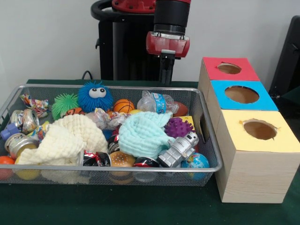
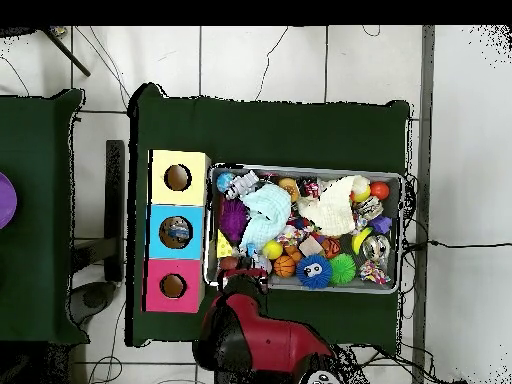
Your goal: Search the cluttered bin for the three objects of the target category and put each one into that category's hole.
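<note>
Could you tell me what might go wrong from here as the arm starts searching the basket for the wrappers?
The wire basket is packed, and the cream cloth and mint cloth may hide wrappers. The wrapper lies among balls, so the tool could catch a neighbour. The red box's hole adjoins the blue box's hole, so a drop might miss.

Front view opposite robot; overhead top-down.

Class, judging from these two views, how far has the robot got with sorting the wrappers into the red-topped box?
Nothing shows as done: the red-topped wooden box's round hole looks empty. Nothing is in hand; the black gripper hangs behind the silver wire-mesh basket. Left: crumpled printed wrappers still lie in the basket, one at the left corner and one mid-basket. A third cannot be picked out.
</note>
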